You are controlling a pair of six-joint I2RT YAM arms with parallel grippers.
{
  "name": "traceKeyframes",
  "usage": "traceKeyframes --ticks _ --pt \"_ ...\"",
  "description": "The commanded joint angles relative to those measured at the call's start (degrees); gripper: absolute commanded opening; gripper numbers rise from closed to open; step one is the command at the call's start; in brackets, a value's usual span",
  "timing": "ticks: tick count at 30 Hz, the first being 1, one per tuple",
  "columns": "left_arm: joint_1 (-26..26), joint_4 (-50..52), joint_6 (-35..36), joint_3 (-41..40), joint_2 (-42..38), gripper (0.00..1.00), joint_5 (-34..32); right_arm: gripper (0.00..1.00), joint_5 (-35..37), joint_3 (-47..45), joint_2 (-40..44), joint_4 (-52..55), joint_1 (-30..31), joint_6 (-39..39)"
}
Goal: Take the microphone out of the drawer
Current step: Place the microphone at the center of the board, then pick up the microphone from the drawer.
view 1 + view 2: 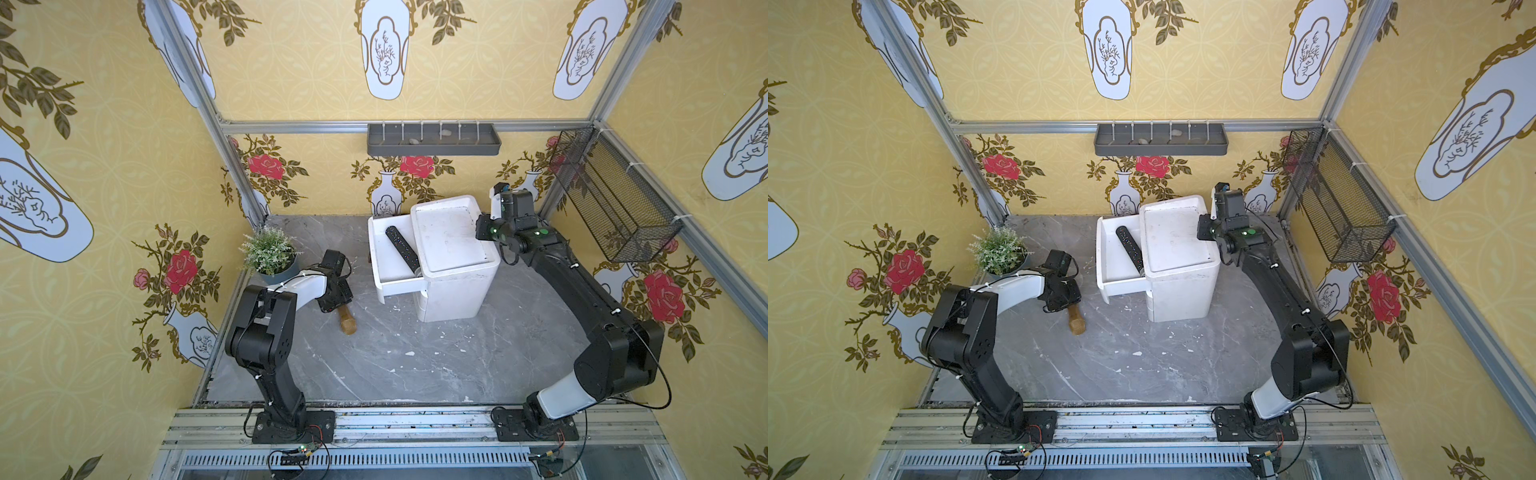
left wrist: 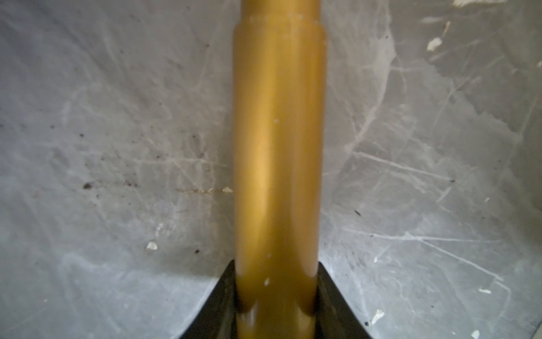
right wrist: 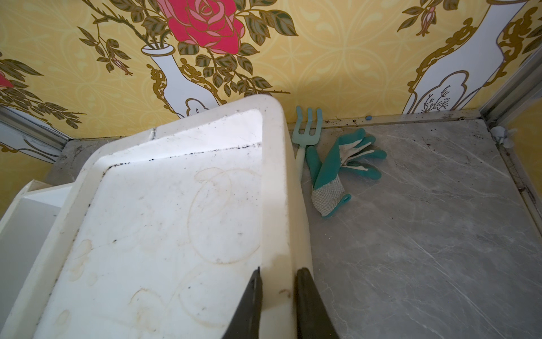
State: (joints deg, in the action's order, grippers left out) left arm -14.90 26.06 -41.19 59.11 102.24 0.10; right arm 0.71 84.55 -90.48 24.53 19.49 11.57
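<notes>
Pinching the cabinet rim (image 3: 275, 205), right fingers (image 3: 246, 308) stand narrow; left fingers (image 2: 217, 308) clasp the microphone (image 2: 278, 146) on open tabletop (image 2: 117, 146).

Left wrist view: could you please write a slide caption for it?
Left gripper holds the gold microphone by its handle over the grey tabletop.

Gold cylindrical microphone (image 1: 348, 323) clamped in left end effector (image 2: 277, 264), head jutting beyond; white plastic drawer (image 1: 398, 286) open, well apart.

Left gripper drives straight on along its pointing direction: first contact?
Probably the table: the microphone it holds sticks out ahead of the left gripper, and its head looks on or near the surface. Depth unclear.
</notes>
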Motion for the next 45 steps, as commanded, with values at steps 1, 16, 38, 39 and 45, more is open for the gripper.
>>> traceKeyframes --ticks 1,16,38,39,45 --pt "0.1 1.4 -0.2 -0.7 1.6 0.43 -1.1 0.0 -1.1 -0.5 -1.5 2.1 0.0 3.6" --pt "0.1 14.6 1.6 7.6 -8.2 0.75 -5.4 0.01 -0.9 -0.4 -1.2 1.9 0.0 3.3" --pt "-4.7 12.0 -11.4 18.6 -24.0 0.77 12.6 0.01 -2.6 -2.8 -0.1 -0.7 0.2 4.0" --pt "-5.4 11.7 -11.9 19.3 -23.8 0.77 12.5 0.01 -2.8 -3.0 -0.1 -0.9 0.2 4.0" --pt "-9.4 8.5 -14.7 23.2 -20.8 0.77 12.8 0.01 -3.3 -2.9 -0.2 -1.3 0.2 4.0"
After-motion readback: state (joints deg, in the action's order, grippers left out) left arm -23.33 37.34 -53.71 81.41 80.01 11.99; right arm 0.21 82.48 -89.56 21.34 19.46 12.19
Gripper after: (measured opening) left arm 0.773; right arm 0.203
